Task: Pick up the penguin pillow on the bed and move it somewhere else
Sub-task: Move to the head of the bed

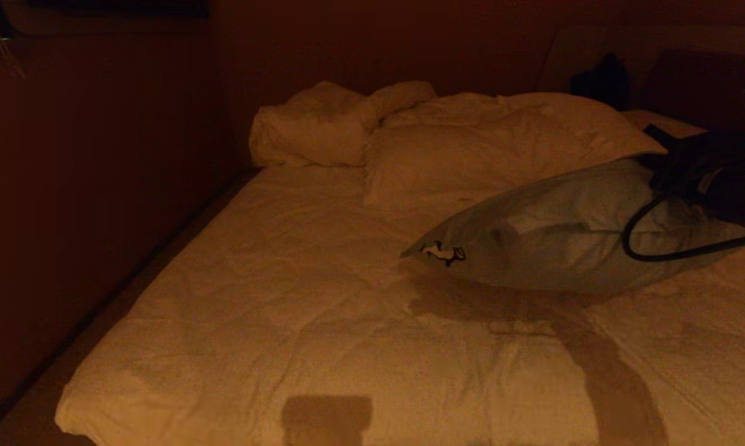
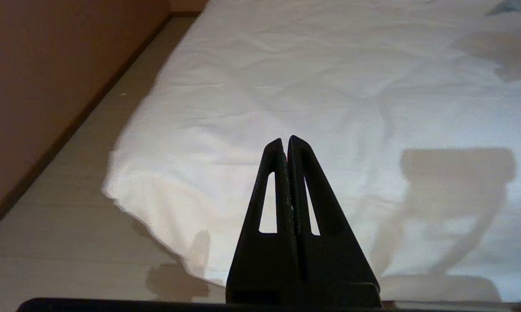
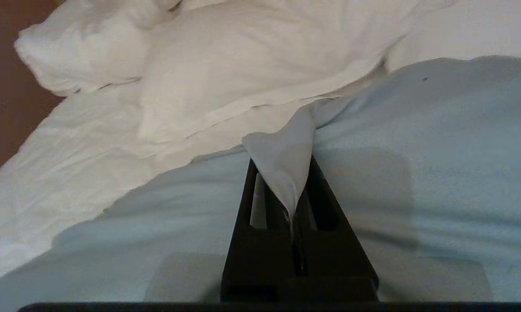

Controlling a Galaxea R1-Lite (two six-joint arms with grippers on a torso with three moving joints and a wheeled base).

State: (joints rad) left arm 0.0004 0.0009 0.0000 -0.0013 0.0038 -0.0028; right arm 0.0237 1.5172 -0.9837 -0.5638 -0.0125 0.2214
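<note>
Gripping item one, your right gripper (image 3: 293, 216) has its black jaws clenched on a pinched fold of the pale grey-blue fabric penguin pillow (image 1: 558, 235), which hangs tilted above the right side of the bed (image 1: 273, 310), its penguin-printed corner pointing left and a shadow beneath it. Item two: wrinkled cream-white quilted duvet (image 1: 236, 347) covering the mattress. Item three: plain white pillows (image 1: 471, 142) heaped at the head. Item four: your left gripper (image 2: 285, 145), jaws pressed together on nothing, over the duvet's near corner.
</note>
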